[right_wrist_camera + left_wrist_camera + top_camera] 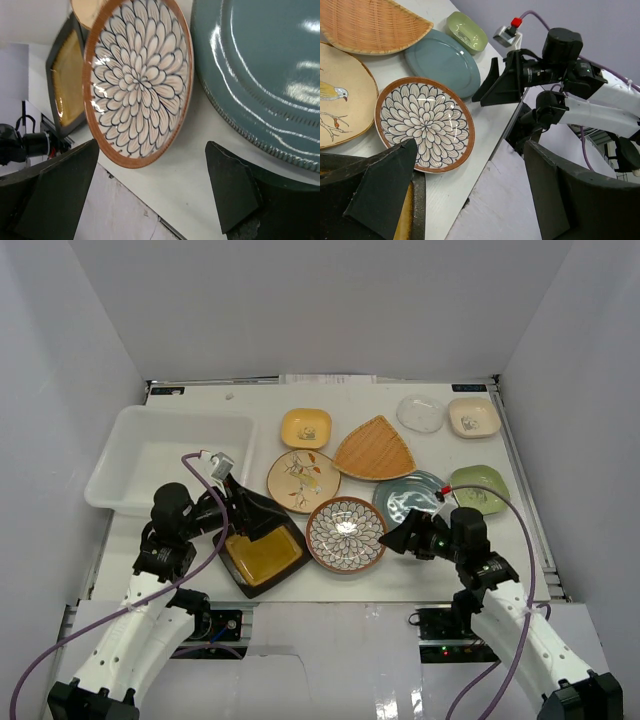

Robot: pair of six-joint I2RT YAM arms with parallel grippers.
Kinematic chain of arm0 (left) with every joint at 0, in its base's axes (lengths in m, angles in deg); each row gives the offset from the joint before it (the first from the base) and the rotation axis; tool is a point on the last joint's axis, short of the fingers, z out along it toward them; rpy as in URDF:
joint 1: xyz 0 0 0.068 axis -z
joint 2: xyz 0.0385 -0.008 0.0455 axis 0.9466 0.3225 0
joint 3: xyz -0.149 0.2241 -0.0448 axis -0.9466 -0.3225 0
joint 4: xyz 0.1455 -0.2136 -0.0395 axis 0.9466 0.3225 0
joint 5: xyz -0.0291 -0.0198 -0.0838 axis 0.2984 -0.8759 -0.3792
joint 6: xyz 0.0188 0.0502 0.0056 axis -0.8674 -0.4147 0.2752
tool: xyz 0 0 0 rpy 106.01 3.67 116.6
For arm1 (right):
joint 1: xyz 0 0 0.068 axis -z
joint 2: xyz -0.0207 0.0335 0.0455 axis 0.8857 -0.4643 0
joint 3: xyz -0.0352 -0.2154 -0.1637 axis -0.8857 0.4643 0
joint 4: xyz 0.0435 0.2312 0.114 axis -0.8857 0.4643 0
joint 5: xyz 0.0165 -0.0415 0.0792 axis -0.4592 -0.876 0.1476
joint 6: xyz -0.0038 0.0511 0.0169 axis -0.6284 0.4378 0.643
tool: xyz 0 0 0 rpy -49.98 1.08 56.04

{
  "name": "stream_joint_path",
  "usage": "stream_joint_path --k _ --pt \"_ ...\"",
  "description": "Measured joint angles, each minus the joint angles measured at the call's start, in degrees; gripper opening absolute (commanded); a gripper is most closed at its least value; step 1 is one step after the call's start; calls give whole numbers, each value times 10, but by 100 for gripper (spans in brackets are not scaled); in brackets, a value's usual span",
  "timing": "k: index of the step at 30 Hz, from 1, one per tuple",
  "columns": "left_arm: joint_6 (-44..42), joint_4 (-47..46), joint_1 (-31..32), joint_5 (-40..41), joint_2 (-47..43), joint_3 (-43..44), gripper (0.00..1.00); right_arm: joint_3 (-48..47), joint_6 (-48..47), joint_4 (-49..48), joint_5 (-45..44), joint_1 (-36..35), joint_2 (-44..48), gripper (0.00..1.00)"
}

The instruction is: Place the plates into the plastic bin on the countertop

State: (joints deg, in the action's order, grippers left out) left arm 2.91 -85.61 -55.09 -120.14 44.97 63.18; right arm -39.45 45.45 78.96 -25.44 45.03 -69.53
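The white plastic bin (105, 480) is sitting at the tabletop's (330, 585) left rear, with the plates (375, 448) lying outside it to its right. The left fingers (380, 185) are gaping wide, gripping nothing, above the dark square plate (265, 560); the right fingers (230, 185) are likewise spreading wide and empty, pointing between the flower-patterned plate (135, 85) and the teal plate (260, 65).

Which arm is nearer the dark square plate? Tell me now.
Left. The left arm reaches over the dark square plate, its open jaws high above it. The right arm sits to the right of the round flower-patterned plate, with its jaws pointing at that one.
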Motion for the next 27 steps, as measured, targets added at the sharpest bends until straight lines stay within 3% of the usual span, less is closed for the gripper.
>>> stream_joint_path --k 8,17,18,20,23,24,27 --pt "-4 16 0 -17 -15 4 98 46 93 -75 -74 -102 -56 90" --pt "-31 85 0 -16 -53 34 98 90 167 -228 -126 -151 -155 72" --pt "-33 90 0 -14 -57 34 98 93 172 -245 -129 -152 -164 61" --pt "-35 99 0 -9 -63 36 98 96 179 -268 -136 -154 -185 54" --pt "-38 108 0 1 -62 43 98 96 190 -292 -145 -156 -226 33" --pt "-39 110 0 4 -61 47 98 96 192 -294 -147 -157 -233 21" --pt "-40 111 0 9 -51 60 98 96 207 -293 -159 -159 -228 9"
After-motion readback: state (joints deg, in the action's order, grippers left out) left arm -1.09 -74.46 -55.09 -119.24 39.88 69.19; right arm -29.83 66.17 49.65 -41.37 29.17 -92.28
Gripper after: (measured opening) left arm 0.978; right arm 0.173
